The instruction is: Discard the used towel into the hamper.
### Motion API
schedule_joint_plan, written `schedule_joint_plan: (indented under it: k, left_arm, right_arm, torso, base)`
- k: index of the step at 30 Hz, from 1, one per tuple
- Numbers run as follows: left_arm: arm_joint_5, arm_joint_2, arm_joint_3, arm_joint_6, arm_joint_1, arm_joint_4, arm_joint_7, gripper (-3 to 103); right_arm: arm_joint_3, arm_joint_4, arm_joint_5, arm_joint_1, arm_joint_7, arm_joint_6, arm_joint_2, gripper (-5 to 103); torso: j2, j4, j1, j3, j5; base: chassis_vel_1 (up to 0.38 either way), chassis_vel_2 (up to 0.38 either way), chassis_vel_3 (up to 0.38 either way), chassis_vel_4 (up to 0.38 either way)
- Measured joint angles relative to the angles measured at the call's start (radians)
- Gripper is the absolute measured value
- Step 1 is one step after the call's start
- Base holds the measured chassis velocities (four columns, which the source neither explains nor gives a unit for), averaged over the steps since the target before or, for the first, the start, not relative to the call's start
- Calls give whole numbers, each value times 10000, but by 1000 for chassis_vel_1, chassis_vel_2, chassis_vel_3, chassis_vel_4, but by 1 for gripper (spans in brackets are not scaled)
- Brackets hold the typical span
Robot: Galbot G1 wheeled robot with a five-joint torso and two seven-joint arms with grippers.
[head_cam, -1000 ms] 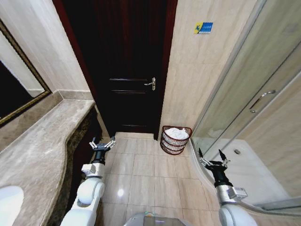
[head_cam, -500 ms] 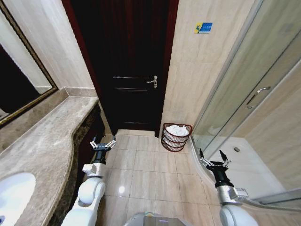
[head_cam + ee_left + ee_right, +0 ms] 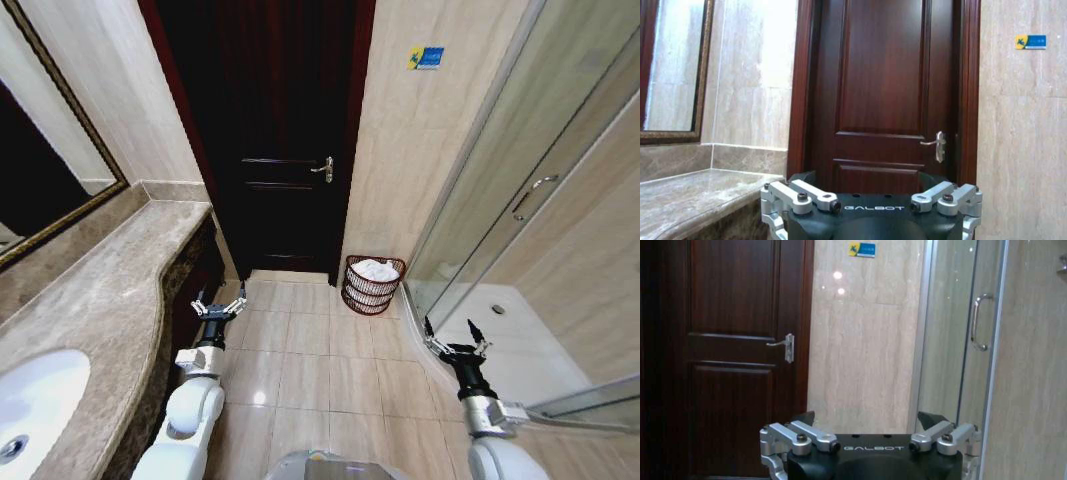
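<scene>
Facing a dark door with a lever handle; marble counter along the left wall, glass shower at right. White towel in the hamper on the floor, in the corner between door and shower. Left gripper and right gripper both low, spread wide, empty. "GALBOT" printed on each. Blue-and-yellow sticker on the wall, unreadable.

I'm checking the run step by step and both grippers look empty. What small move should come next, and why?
Probably hold the arms low and do nothing more with the towel: something white already lies inside the hamper by the door, apparently the towel. The left gripper and right gripper both hang open and empty over the floor tiles, well short of the hamper.
</scene>
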Motion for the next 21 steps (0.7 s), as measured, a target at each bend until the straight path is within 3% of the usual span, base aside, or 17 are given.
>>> schedule_joint_plan:
  k: [21]
  left_arm:
    - [15, 26, 38, -245, -29, 20, -10, 100]
  right_arm:
    - [-75, -76, 0, -46, -99, 141, 61, 100]
  torso:
    - [1, 0, -1, 0, 1]
  base:
    - [72, -71, -77, 74]
